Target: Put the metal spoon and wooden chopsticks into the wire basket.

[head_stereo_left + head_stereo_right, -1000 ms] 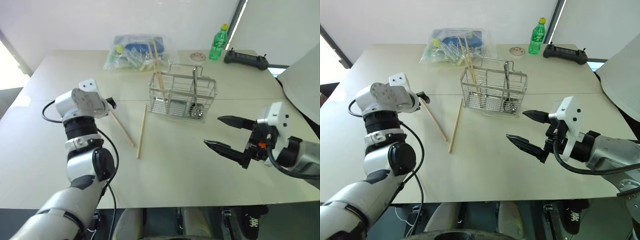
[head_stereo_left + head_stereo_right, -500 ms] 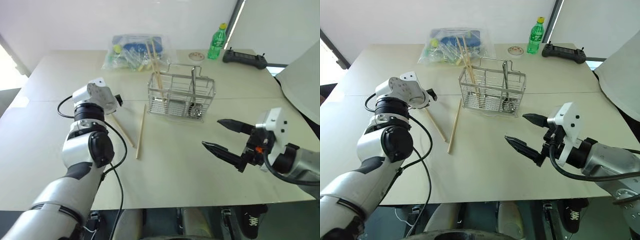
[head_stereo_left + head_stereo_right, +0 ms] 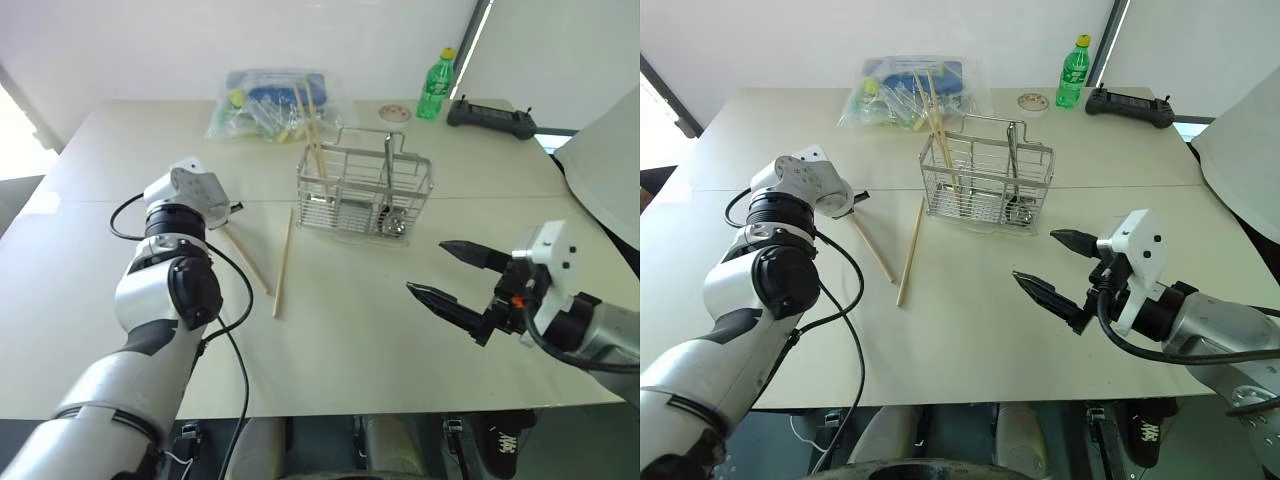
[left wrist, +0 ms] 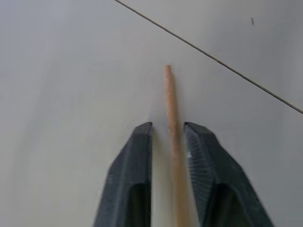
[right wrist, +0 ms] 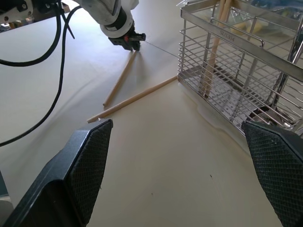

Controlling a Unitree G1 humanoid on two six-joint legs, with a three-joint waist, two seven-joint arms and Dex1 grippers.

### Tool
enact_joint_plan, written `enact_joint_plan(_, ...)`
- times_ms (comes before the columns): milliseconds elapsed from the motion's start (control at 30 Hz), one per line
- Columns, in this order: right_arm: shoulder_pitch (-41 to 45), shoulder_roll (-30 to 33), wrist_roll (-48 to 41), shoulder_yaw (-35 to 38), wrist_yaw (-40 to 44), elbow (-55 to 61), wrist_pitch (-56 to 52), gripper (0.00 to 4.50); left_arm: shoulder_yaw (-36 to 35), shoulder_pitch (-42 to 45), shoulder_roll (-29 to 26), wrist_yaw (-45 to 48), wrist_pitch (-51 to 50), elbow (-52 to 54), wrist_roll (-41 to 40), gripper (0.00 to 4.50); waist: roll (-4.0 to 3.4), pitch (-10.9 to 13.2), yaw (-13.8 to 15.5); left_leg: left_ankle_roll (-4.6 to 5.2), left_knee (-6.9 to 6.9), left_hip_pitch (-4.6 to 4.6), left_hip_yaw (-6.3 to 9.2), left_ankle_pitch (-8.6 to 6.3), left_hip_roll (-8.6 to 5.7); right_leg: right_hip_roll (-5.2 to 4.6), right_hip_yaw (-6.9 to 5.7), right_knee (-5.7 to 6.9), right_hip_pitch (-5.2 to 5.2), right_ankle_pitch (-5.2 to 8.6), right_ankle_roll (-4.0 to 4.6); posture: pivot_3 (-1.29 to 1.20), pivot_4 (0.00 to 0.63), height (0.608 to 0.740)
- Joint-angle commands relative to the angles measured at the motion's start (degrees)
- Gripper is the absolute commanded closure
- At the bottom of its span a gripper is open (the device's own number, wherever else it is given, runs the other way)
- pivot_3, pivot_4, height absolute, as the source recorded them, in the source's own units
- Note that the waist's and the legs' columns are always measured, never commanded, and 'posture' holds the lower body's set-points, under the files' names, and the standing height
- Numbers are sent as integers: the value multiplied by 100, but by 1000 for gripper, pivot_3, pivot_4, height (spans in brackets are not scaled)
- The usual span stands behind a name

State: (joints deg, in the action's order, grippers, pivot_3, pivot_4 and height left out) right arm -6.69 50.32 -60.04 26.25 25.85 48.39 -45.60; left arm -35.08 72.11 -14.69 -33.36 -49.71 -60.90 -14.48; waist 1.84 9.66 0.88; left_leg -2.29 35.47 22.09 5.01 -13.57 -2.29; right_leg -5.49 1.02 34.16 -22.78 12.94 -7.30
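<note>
My left gripper (image 4: 168, 126) is low over the table (image 3: 350, 330), closing around the far end of one wooden chopstick (image 4: 173, 142). That stick (image 3: 247, 262) lies flat, slanting toward the front. A second loose chopstick (image 3: 283, 262) lies beside it, one end near the wire basket (image 3: 345, 195). Two more chopsticks (image 3: 312, 135) stand tilted in the basket's left compartment. The metal spoon (image 3: 389, 195) stands in the right compartment, bowl down. To the basket's right and nearer the front hovers my right gripper (image 3: 426, 266), open and empty.
A clear plastic bag with blue contents (image 3: 270, 105) lies behind the basket. A green bottle (image 3: 436, 85), a small round lid (image 3: 395, 113) and a black controller (image 3: 492, 117) sit at the back right. White cloth (image 3: 600, 170) hangs at the right edge.
My left gripper has dipped toward the table and partly closed around the end of the slanting chopstick. The right gripper has stayed where it was, open.
</note>
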Motion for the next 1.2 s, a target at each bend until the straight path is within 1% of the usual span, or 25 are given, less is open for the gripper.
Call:
enact_joint_plan(33, -12, 53, -147, 268, 30, 176, 132, 0, -48, 149, -52, -103, 109, -70, -165, 4449, 0, 0, 0, 0, 3, 0, 0, 0, 0, 0, 0, 0, 2, 0, -1, 0, 150, 726)
enact_joint_plan(233, -2, 70, -184, 276, 49, 116, 118, 0, -14, 174, -189, -67, 278, -177, -286, 4449, 0, -1, -9, 0, 10, -1, -1, 0, 0, -1, 0, 0, 4, -3, -5, 0, 150, 726)
enact_joint_plan(367, -36, 116, -196, 305, 120, 72, 85, 0, 93, 358, -465, 644, 909, -257, -346, 4449, 1, 0, -18, 0, 10, 1, -2, 0, 0, 0, 0, 0, 2, -3, -4, 0, 150, 726)
enact_joint_plan(467, -42, 188, -248, 360, 175, 50, 53, 0, 437, 592, -796, 1818, 1981, -241, -153, 4449, 3, 2, -17, 0, 9, 6, -4, 0, 0, 0, 0, -1, -3, -4, -4, 0, 150, 726)
enact_joint_plan(533, -69, 254, -285, 430, 210, 37, 23, 0, 651, 961, -981, 3211, 2925, 32, -229, 4449, 5, 3, -14, 0, 9, 13, -4, 0, 0, 0, 0, -3, -8, -5, -1, 0, 150, 726)
enact_joint_plan(600, -116, 301, -322, 493, 233, 31, 11, 0, 845, 1196, -1046, 4410, 3530, 385, -365, 4449, 13, 7, 5, -1, 10, 25, -3, 0, 1, 0, -1, -7, -18, -7, 3, 0, 150, 726)
enact_joint_plan(700, -160, 322, -358, 535, 235, 31, 15, 0, 1050, 1402, -1011, 5641, 3978, 989, -587, 4449, 11, 5, 5, 2, 10, 30, -5, -2, -1, -8, -1, -20, -13, -7, 4, 0, 150, 726)
enact_joint_plan(767, -155, 305, -392, 517, 193, 36, 10, 0, 1118, 1571, -917, 6071, 3952, 1350, -804, 4449, 8, 2, -1, 9, 10, 28, -9, -6, -1, -13, 1, -27, -8, -7, 4, 0, 150, 726)
enact_joint_plan(833, -148, 290, -420, 486, 146, 50, 13, 0, 1183, 1655, -825, 6286, 3893, 1574, -935, 4449, 4, 0, -9, 13, 10, 25, -10, -8, -1, -13, 2, -27, -5, -7, 3, 0, 150, 726)
enact_joint_plan(967, -152, 245, -399, 390, 49, 98, 54, 0, 1489, 1554, -363, 6491, 3564, 2188, -1129, 4449, 5, 1, -11, 14, 22, 17, -10, -7, 9, -2, -2, -11, 3, -6, 3, 0, 150, 726)
enact_joint_plan(1033, -154, 194, -415, 378, -37, 145, 89, 0, 1768, 1300, -92, 6605, 3678, 2458, -1013, 4449, 3, 0, -14, 15, 35, 18, -10, -7, 10, -1, -2, -8, 6, -6, 3, 0, 150, 726)
enact_joint_plan(1100, -193, 132, -460, 410, -141, 203, 116, 0, 1981, 1041, 160, 6497, 3832, 2700, -880, 4449, 1, -1, -11, 16, 41, 15, -12, -8, 10, -2, -1, -10, 15, -6, 4, 0, 150, 726)
enact_joint_plan(1200, -296, 55, -509, 496, -287, 290, 146, 0, 2330, 664, 362, 6435, 4016, 3075, -648, 4449, 1, -1, -14, 17, 43, 18, -12, -8, 10, -2, 0, -10, 13, -6, 5, 0, 150, 726)
